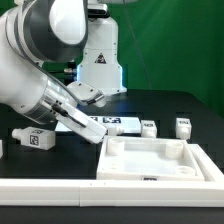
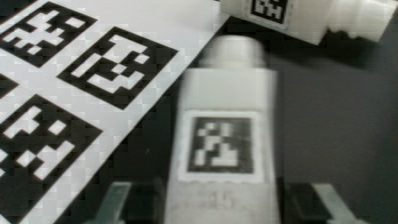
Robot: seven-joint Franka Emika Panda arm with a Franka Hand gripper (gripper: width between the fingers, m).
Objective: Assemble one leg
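In the wrist view a white leg (image 2: 222,120) lies on the black table with a tag marker on its upper side. It lies lengthwise between my gripper's (image 2: 226,206) two fingers. The fingers (image 2: 128,205) stand on either side of it with a dark gap on each side, so the gripper is open around the leg's end. In the exterior view my gripper (image 1: 92,127) is low over the table beside the marker board (image 1: 118,122); that leg's end shows just past the gripper there. Another leg (image 1: 34,138) lies at the exterior view's left.
The large white tray-like panel (image 1: 155,160) lies in front at the exterior view's right. Two more legs (image 1: 148,127) (image 1: 183,125) lie behind it. The marker board (image 2: 71,70) lies right beside the leg, and another leg's end (image 2: 306,14) shows past it.
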